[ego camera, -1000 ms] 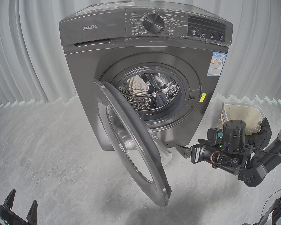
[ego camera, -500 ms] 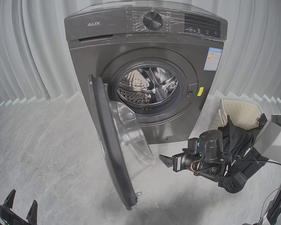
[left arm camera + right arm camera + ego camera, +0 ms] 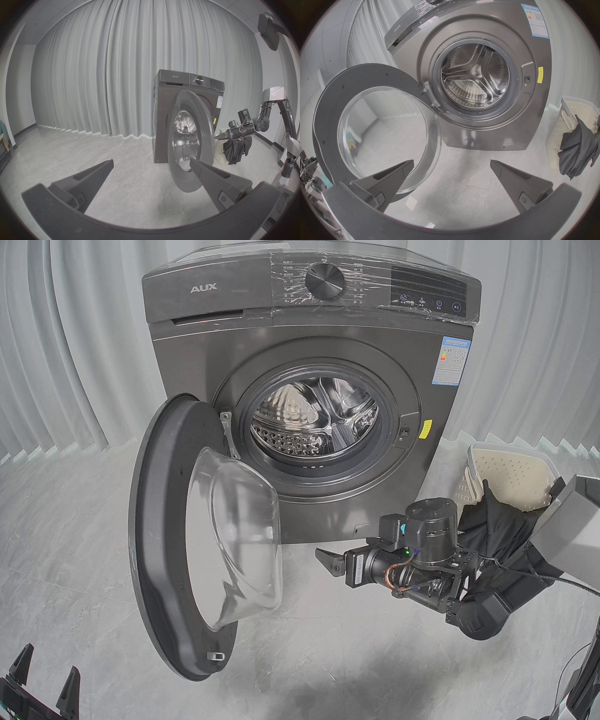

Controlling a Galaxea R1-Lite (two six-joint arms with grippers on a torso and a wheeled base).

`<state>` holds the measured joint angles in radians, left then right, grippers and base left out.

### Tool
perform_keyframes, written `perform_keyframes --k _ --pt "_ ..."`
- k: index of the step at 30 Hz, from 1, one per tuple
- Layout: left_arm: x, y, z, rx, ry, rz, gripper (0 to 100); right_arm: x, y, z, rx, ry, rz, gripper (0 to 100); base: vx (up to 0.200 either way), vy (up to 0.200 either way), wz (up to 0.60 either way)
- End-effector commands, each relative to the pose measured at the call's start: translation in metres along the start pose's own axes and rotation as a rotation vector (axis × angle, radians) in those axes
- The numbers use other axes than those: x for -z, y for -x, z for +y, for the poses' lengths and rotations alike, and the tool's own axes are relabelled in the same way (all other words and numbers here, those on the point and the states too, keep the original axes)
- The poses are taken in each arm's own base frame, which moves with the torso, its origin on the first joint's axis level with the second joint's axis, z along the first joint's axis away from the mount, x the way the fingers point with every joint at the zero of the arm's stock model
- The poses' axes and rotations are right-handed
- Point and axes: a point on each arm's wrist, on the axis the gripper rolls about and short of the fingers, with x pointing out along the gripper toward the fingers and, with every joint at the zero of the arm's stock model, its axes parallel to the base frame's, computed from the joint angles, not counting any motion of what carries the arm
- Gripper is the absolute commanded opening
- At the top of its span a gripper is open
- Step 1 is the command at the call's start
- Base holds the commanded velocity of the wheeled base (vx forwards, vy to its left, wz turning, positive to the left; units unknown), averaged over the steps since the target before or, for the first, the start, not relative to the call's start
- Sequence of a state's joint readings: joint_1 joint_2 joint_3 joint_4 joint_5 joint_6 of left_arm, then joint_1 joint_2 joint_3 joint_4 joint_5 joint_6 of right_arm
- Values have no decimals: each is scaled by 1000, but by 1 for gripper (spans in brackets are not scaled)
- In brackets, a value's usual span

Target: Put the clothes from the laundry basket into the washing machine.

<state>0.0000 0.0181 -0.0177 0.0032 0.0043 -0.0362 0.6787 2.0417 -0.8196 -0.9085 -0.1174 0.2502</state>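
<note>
Clothes, dark, hang over the rim of the white laundry basket, which stands on the floor just beside the washing machine. The machine's door is wide open. Right end effector hovers low before the machine, fingers spread and empty. Left end effector sits well apart, also spread.

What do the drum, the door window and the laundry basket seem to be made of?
Drum: likely polished steel, mirror-bright with rows of small holes.
Door window: clear glass or plastic, a see-through bulging bowl; which, I cannot tell.
Laundry basket: probably matte cream plastic, a perforated wall.
</note>
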Motion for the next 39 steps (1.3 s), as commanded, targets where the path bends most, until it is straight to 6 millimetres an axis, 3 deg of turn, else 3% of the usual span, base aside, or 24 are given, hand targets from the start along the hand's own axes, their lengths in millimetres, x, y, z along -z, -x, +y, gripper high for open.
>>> perform_keyframes --k 1,14,18,19,20,30,39 --pt "5 0 0 0 -1 -2 100 0 -23 6 -11 2 0 100 0 0 0" --pt "5 0 0 0 -1 -2 100 24 -67 46 -103 29 29 100 0 0 0" --pt "5 0 0 0 -1 -2 100 25 -70 48 -106 29 29 100 0 0 0" --pt "5 0 0 0 -1 -2 100 30 -82 53 -118 -12 25 100 0 0 0" --pt "5 0 0 0 -1 -2 100 31 -83 53 -121 -14 26 100 0 0 0" --pt "5 0 0 0 -1 -2 100 10 -109 53 -123 -43 25 100 0 0 0" --pt "5 0 0 0 -1 -2 100 14 -135 65 -134 -39 23 100 0 0 0"
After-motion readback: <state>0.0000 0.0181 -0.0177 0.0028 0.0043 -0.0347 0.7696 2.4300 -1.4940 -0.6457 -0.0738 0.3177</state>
